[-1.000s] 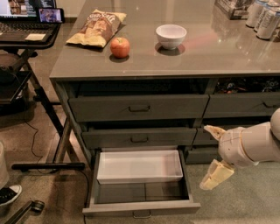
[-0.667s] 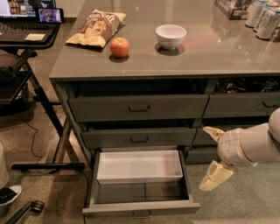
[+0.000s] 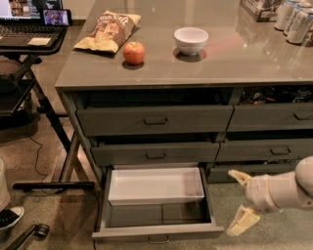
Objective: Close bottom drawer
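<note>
The bottom drawer (image 3: 156, 232) of the left stack is pulled far out, its slim grey front at the bottom edge with a small pull handle (image 3: 157, 239). A white rectangular tray (image 3: 155, 185) sits in its back half. My gripper (image 3: 240, 199) is to the right of the open drawer, near its right front corner, apart from it. Its two cream fingers are spread wide and hold nothing; one fingertip (image 3: 236, 176) points up-left, the other (image 3: 240, 222) down-left.
Two taller grey drawers (image 3: 155, 120) sit above, slightly ajar. A neighbouring drawer stack (image 3: 274, 149) is to the right. On the counter are a chip bag (image 3: 108, 30), an apple (image 3: 134, 52), a white bowl (image 3: 190, 40) and cans (image 3: 293, 14). A laptop stand (image 3: 29, 39) is left.
</note>
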{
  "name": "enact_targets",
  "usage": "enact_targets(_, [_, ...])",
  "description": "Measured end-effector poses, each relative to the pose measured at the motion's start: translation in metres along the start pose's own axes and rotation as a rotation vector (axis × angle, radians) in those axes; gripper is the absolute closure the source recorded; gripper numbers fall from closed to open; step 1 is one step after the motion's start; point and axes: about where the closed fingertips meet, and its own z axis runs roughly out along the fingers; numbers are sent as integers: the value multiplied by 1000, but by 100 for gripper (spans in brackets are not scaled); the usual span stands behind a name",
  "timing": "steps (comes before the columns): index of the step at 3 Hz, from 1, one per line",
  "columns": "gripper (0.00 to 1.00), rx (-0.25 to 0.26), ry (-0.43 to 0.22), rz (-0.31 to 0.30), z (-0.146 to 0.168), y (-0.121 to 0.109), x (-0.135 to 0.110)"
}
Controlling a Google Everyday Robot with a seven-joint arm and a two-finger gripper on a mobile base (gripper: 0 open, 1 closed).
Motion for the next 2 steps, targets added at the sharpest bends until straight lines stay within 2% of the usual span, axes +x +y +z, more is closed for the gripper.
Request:
enact_targets(1, [0,-37,-65,46,52,17,56])
enact_targets(2, [0,-77,-127,64,117,31,95])
